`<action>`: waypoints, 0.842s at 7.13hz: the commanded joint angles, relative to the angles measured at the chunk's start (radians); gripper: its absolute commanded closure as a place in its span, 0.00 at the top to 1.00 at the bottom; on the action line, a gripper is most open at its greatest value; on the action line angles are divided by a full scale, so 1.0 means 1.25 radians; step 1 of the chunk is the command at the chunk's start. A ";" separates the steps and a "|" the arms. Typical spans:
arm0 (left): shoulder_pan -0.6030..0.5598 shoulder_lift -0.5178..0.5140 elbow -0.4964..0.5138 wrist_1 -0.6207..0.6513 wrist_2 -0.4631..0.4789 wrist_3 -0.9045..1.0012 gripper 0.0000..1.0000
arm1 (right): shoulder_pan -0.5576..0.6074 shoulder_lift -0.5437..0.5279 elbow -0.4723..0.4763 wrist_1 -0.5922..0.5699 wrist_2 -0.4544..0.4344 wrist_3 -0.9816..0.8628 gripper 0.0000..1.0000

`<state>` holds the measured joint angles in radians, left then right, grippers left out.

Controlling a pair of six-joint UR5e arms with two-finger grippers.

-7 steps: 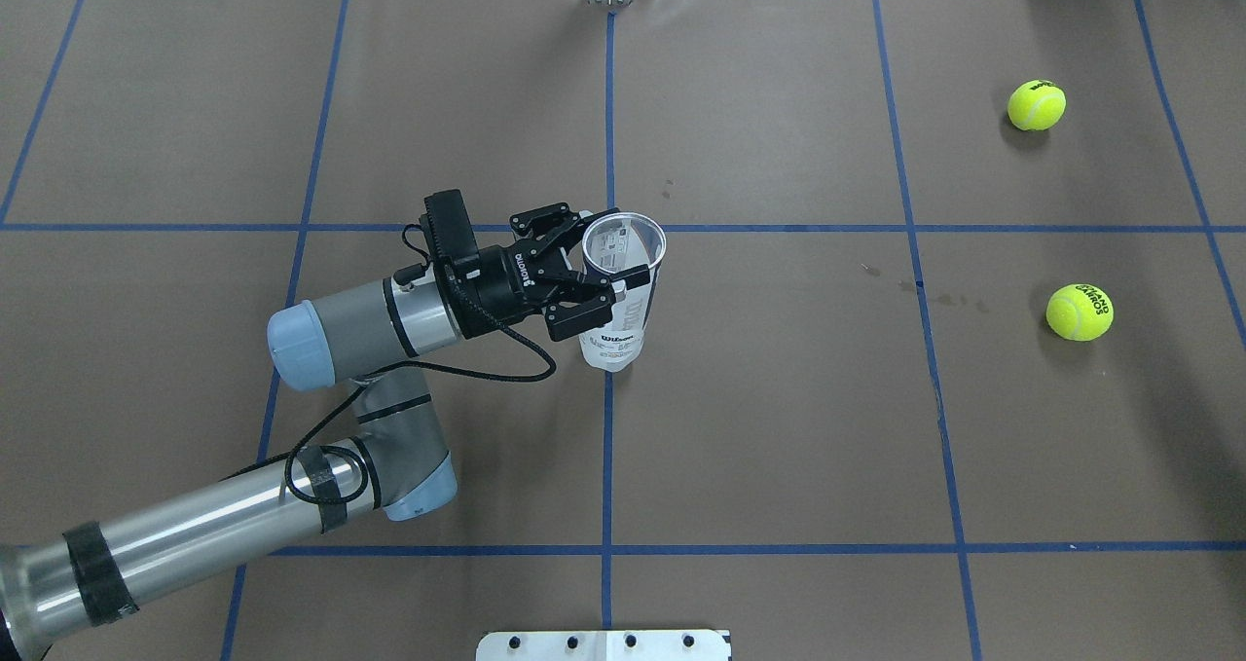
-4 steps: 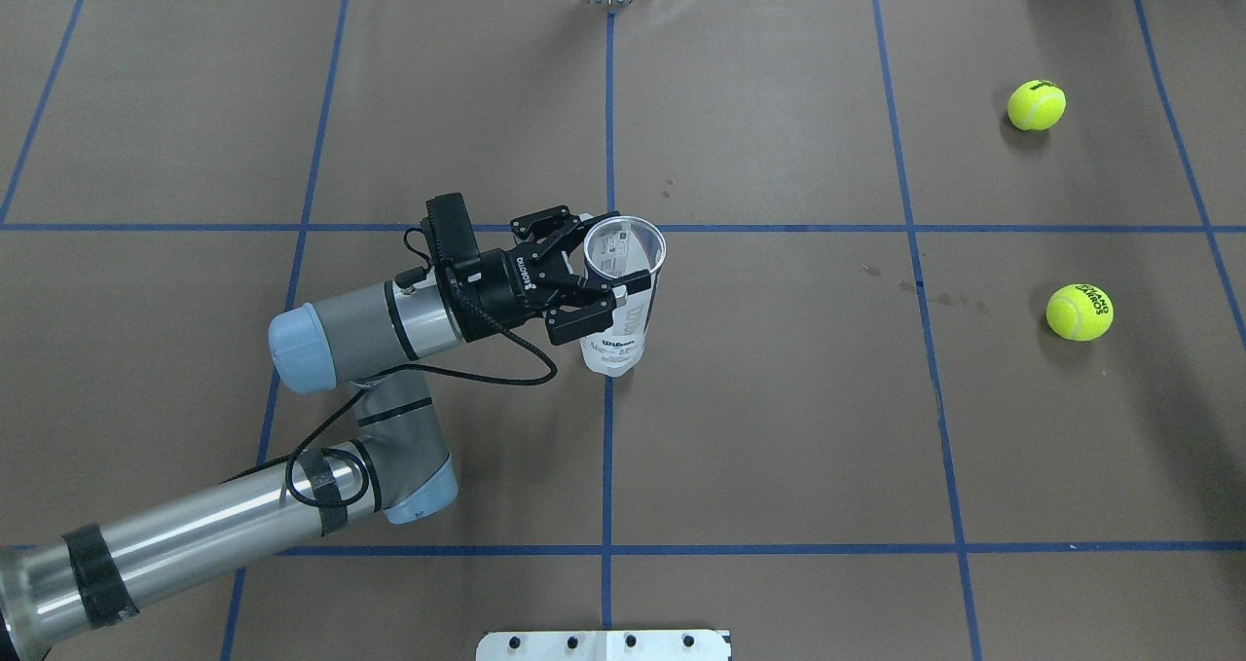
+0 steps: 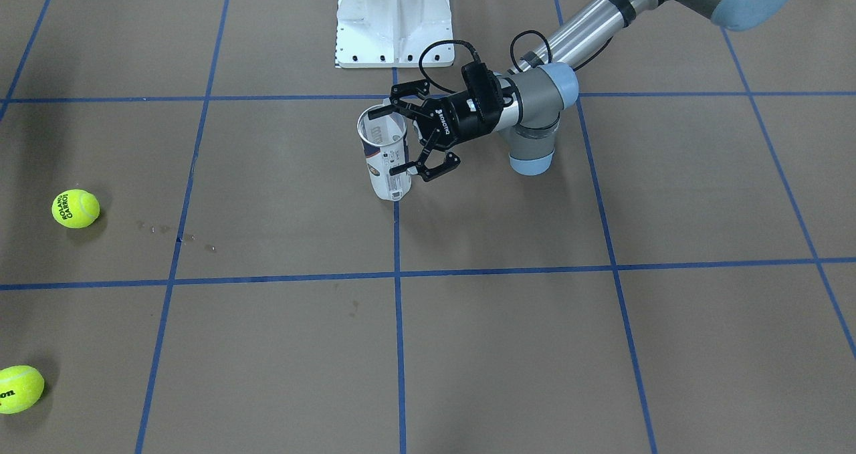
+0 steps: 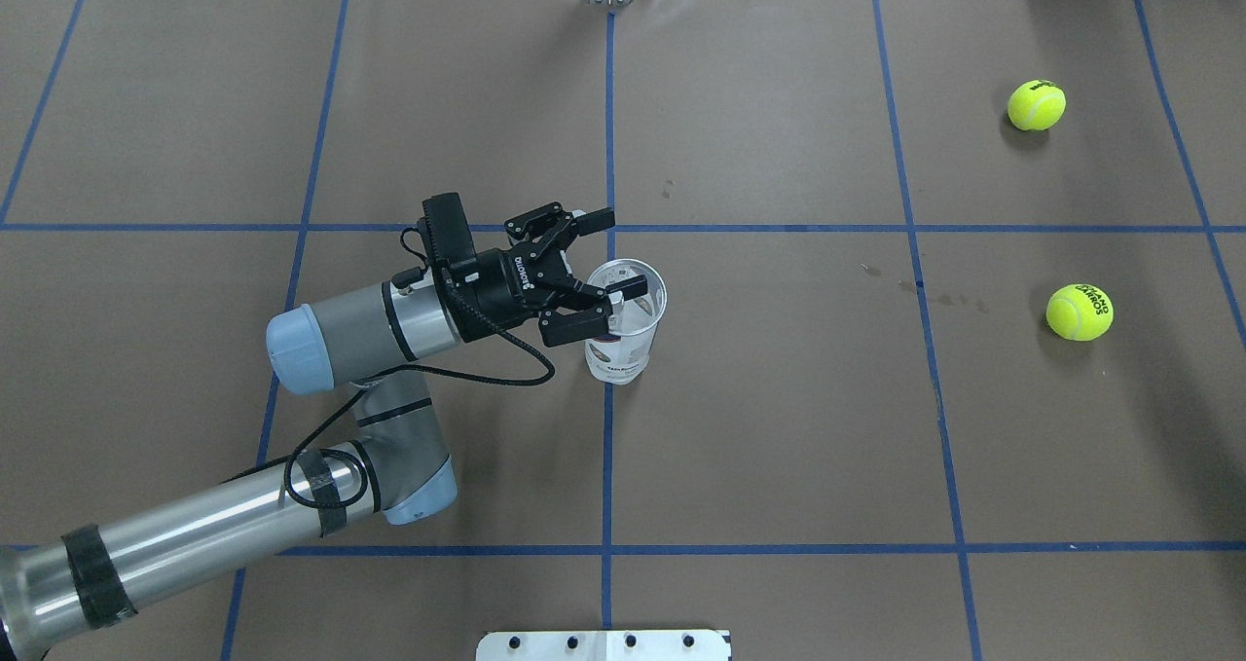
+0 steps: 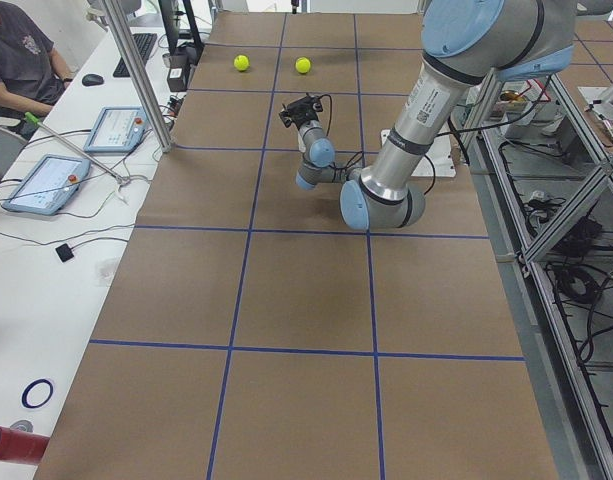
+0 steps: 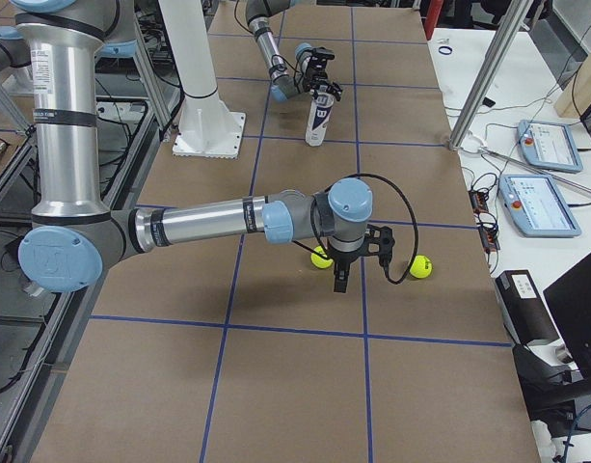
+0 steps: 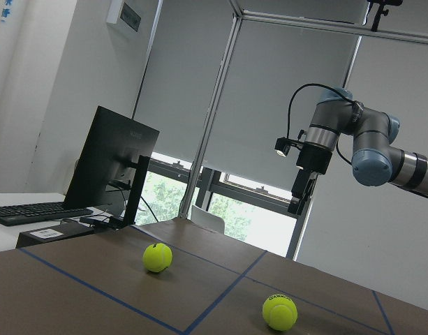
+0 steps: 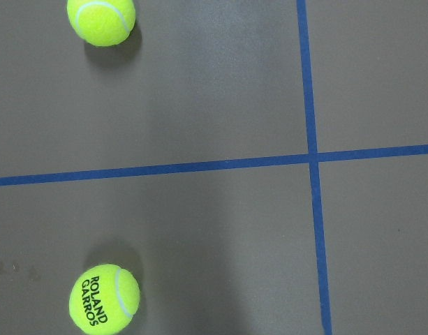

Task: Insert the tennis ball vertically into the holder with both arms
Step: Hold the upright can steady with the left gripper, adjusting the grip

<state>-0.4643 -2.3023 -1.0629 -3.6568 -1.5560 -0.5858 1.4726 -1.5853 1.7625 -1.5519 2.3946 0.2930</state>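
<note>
The holder (image 4: 619,342), a clear can with a white and navy label, stands mouth up near the table's middle and also shows in the front-facing view (image 3: 382,156). My left gripper (image 4: 621,250) is open, its jaws spread wide to either side of the holder's upper part (image 3: 388,140). Two yellow tennis balls (image 4: 1037,104) (image 4: 1079,312) lie far to the right. My right gripper (image 6: 337,280) hangs pointing down over the table beyond those balls (image 8: 104,294) (image 8: 102,21). I cannot tell whether it is open or shut.
The white bolted pedestal (image 3: 391,19) stands at the robot's side of the table. Tablets (image 6: 541,145) and a metal post (image 6: 488,77) are beyond the table's far edge. A seated person (image 5: 16,60) is there too.
My left gripper was shut on the holder and has opened. The holder's rim has moved toward the robot, so the can looks shorter from above.
</note>
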 commanded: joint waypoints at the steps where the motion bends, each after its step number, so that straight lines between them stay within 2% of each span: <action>1: 0.001 0.008 -0.004 -0.003 -0.001 -0.001 0.99 | 0.000 -0.001 0.000 0.000 0.000 0.000 1.00; 6: 0.001 0.053 -0.055 -0.008 -0.003 -0.005 1.00 | 0.000 -0.001 0.000 0.001 0.000 0.000 1.00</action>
<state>-0.4639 -2.2426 -1.1262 -3.6672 -1.5593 -0.5942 1.4731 -1.5862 1.7625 -1.5514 2.3949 0.2930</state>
